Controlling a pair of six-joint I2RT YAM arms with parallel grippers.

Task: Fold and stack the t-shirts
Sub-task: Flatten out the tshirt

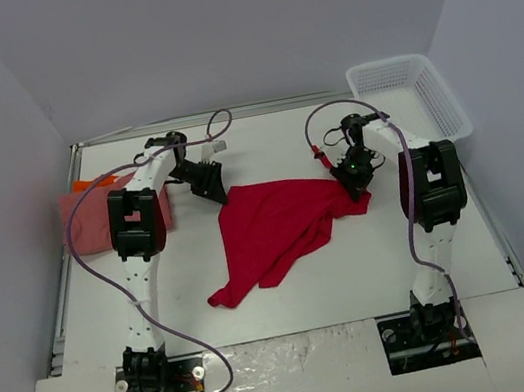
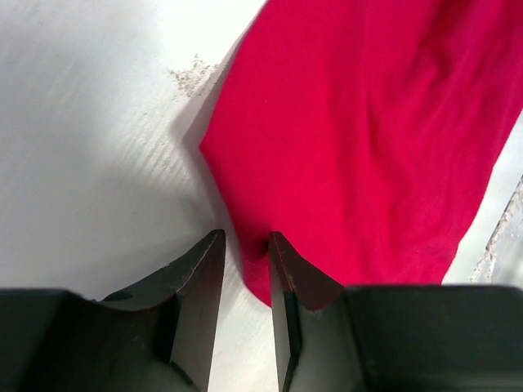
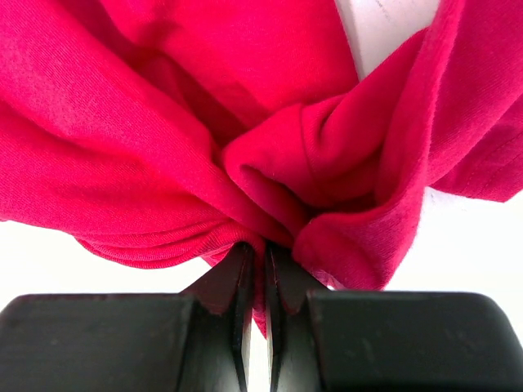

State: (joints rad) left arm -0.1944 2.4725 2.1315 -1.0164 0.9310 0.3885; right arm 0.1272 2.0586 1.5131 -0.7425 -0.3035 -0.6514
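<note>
A bright red t-shirt lies crumpled and partly spread on the white table, trailing to a point at the front left. My right gripper is shut on a bunched fold of the red t-shirt at its right end, cloth pinched between the jaws. My left gripper sits at the shirt's back left corner. Its jaws stand narrowly apart, with the edge of the red cloth lying between the tips and bare table showing behind. A salmon pink t-shirt lies folded at the left, and an orange one peeks out behind it.
A white plastic mesh basket stands at the back right corner. Purple cables loop above both arms. Grey walls close in the table on three sides.
</note>
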